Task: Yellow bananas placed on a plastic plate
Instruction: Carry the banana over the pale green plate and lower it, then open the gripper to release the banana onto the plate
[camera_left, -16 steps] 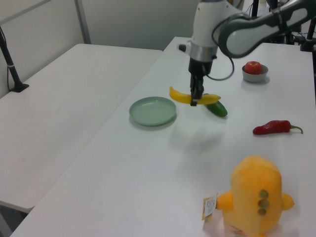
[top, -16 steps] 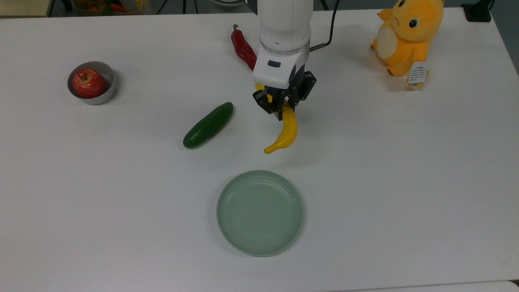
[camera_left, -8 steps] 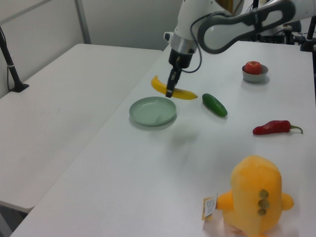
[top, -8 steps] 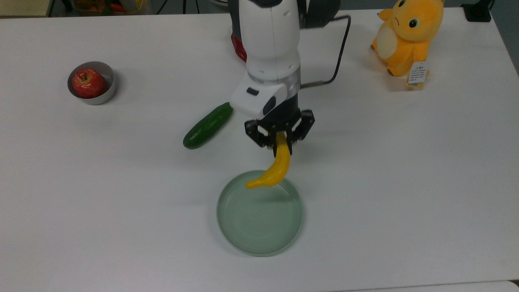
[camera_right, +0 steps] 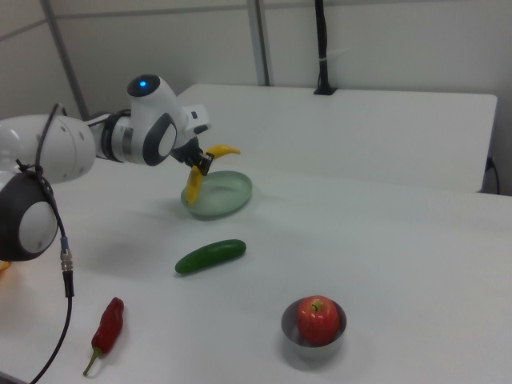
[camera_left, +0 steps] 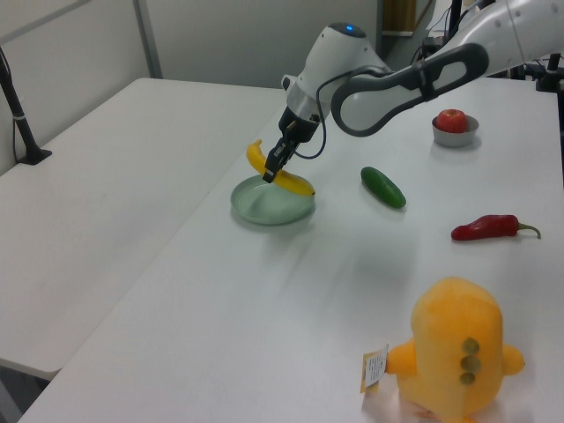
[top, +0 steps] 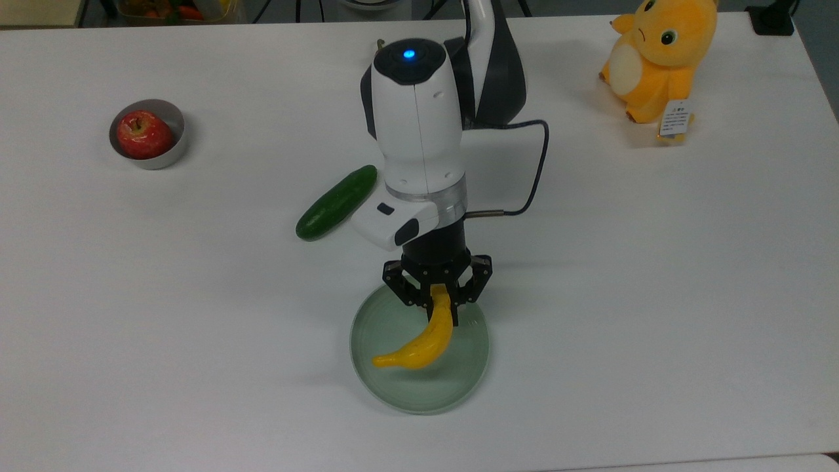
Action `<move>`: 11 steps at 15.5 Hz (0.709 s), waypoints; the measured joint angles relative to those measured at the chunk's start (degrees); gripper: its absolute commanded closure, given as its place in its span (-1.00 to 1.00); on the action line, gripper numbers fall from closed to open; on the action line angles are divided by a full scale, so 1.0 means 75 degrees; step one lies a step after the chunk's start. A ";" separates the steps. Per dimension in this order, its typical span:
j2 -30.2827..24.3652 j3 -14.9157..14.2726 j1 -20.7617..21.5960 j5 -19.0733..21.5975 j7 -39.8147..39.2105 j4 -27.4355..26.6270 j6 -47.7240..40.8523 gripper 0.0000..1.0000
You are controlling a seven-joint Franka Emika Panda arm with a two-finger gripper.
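Observation:
My gripper (top: 439, 313) (camera_left: 270, 174) (camera_right: 200, 166) is shut on the yellow banana (top: 423, 341) (camera_left: 259, 161) (camera_right: 194, 182), holding it near its middle. The banana hangs in the air over the pale mint-green plate (top: 469, 370) (camera_left: 256, 209) (camera_right: 228, 196), its thin tip pointing toward the top view's left. In the left view and the right view the banana sits clearly above the plate's rim, not resting on it. The plate lies flat on the white table near the front edge in the top view.
A dark green cucumber (top: 336, 202) (camera_left: 383, 187) (camera_right: 210, 256) lies behind the plate in the top view. A red apple in a small metal bowl (top: 148, 134) (camera_right: 317, 324), a red chili pepper (camera_left: 487, 227) (camera_right: 105, 328) and an orange plush toy (top: 657, 55) (camera_left: 456, 348) stand farther off.
The arm has carried the banana from beside the cucumber toward the table's front edge in the top view, from short of the plate to over its middle.

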 measured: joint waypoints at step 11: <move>0.0505 -0.0011 0.0000 0.0000 0.0106 0.0304 0.0417 -0.97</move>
